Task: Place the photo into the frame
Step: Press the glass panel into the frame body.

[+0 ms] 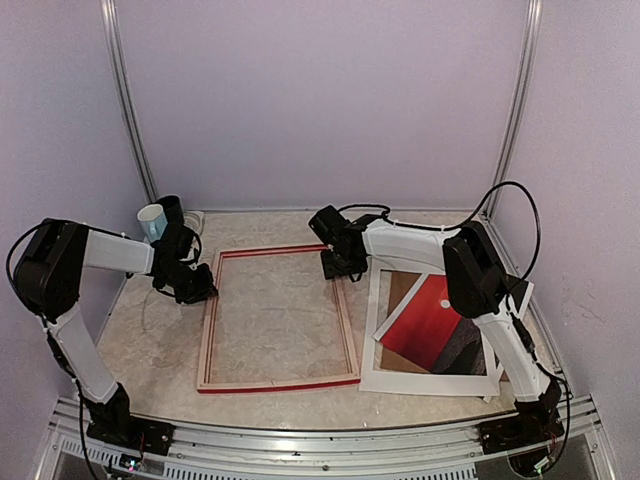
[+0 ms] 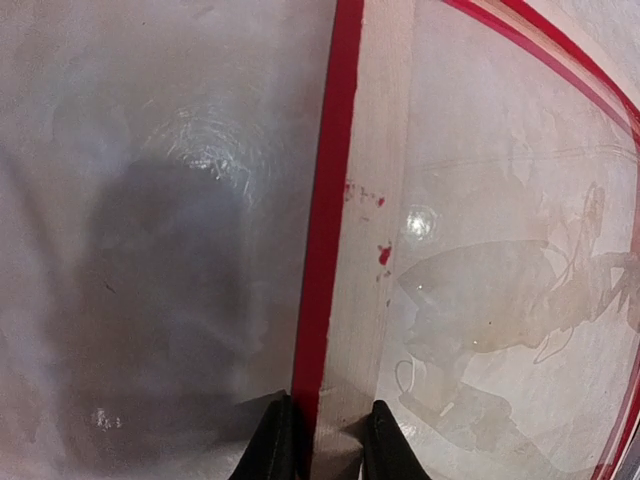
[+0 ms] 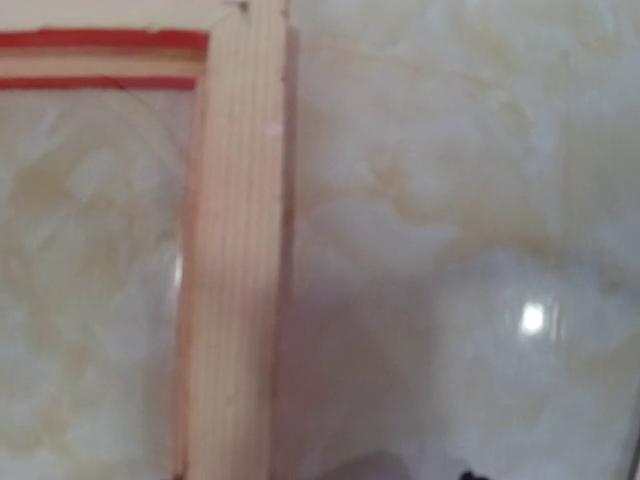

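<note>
The frame (image 1: pixel 280 383) lies flat on the table, its red face and pale wood sides showing. My left gripper (image 1: pixel 200 290) is at the frame's left rail. In the left wrist view its black fingertips (image 2: pixel 330 445) stand on either side of that rail (image 2: pixel 345 200), closed against it. My right gripper (image 1: pixel 338 268) is low by the frame's far right corner. The right wrist view shows the pale rail (image 3: pixel 235 280) but hardly any of the fingers. The photo (image 1: pixel 425 322), a red print with a small white sun, lies to the right, partly under the right arm.
The photo rests on a white mat (image 1: pixel 430 382) and a brown backing board (image 1: pixel 400 290) right of the frame. A white and blue cup (image 1: pixel 150 220) and a dark cup (image 1: pixel 172 208) stand at the back left, behind the left arm. Enclosure walls stand on three sides.
</note>
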Action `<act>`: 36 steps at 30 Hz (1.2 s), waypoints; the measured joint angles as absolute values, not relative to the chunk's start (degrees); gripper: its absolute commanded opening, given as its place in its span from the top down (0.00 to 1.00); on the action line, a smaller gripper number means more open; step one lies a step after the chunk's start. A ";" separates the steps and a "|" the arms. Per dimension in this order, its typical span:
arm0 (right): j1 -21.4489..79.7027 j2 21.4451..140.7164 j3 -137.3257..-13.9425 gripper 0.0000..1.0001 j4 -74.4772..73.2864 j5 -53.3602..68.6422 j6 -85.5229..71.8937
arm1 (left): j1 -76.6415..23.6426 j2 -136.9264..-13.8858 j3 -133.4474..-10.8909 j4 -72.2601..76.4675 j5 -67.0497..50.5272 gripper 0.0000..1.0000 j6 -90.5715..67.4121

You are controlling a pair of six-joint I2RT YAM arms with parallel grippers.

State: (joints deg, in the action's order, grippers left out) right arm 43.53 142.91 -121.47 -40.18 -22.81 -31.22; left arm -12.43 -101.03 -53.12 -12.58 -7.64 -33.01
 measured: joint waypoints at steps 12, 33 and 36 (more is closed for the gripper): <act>46.65 138.47 -115.07 0.40 -42.68 -24.18 -34.39 | -12.08 -101.06 -53.01 -12.25 -7.84 1.00 -33.61; 52.53 130.82 -103.09 0.41 -46.00 -26.24 -42.37 | -11.70 -101.12 -53.04 -12.16 -8.29 1.00 -34.26; 53.80 130.28 -102.13 0.41 -46.70 -26.26 -43.51 | -11.49 -101.14 -53.04 -12.05 -8.51 1.00 -34.48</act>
